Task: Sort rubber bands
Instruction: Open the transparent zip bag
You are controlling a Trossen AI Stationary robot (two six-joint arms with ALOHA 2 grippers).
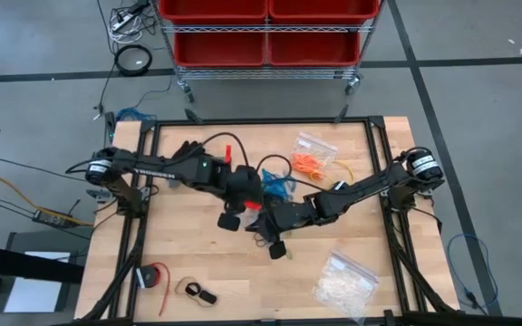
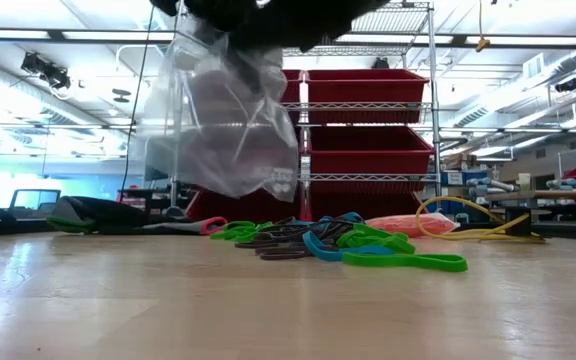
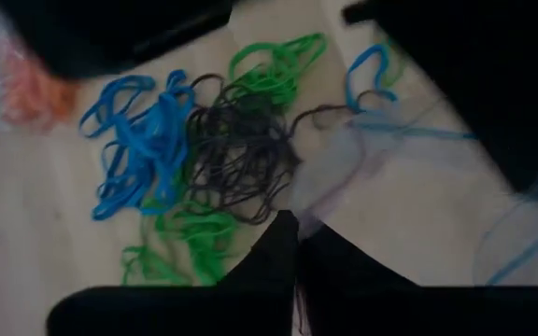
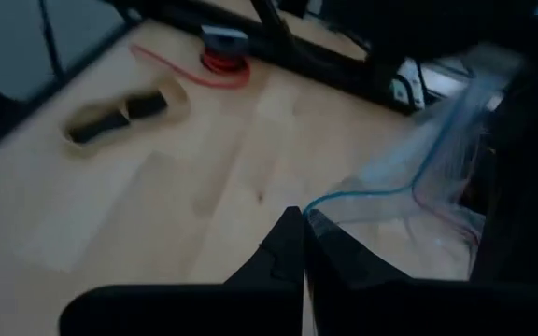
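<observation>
Holding a clear bag (image 2: pixel 230 120) between them above the bench (image 1: pixel 243 281), both closed end effectors, left (image 3: pixel 294 245) and right (image 4: pixel 303 241), risk letting it slip onto the rubber bands (image 3: pixel 204 168) heaped beneath.

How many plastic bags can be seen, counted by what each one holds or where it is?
Bag of orange bands: 1
Bag of whitish pieces: 1
Clear bag, hanging above the table: 1
Total: 3
</observation>
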